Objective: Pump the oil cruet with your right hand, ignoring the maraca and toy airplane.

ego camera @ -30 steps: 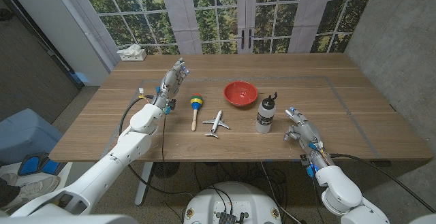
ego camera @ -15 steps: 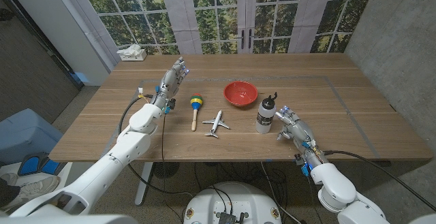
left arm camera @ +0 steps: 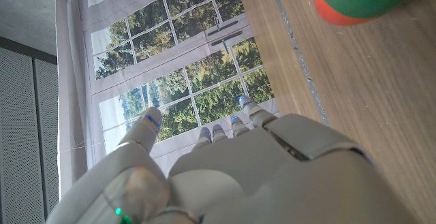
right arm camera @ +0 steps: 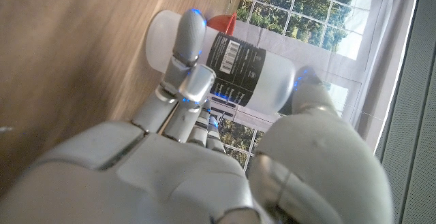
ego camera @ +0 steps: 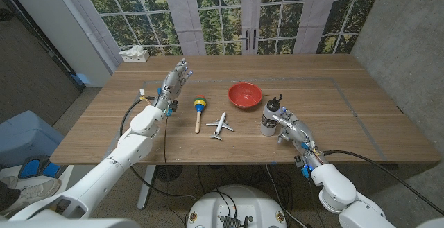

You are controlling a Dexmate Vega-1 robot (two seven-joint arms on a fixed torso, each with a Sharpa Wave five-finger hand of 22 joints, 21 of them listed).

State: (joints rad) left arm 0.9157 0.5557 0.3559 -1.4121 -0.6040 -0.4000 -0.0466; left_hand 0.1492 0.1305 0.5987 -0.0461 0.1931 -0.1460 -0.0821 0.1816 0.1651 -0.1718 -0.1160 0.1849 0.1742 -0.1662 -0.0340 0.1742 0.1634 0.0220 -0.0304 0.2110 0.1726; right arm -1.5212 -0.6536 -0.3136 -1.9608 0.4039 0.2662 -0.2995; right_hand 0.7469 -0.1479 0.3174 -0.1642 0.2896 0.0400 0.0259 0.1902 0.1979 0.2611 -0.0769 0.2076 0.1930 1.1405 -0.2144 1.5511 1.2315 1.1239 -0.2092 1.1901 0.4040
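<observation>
Reaching stage: right hand (ego camera: 288,126), fingers spread, flanks the oil cruet (ego camera: 270,116) without closing; gripping and pumping remain. Left hand (ego camera: 175,81) spread, idle.

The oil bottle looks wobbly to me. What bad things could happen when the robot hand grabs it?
The oil cruet is tall and narrow, and the right hand is coming at it from the side, so a nudge might tip it. If it falls, it may hit the red bowl just behind it. The fingers sit around the body, not at the black pump top, so pumping might fail.
</observation>
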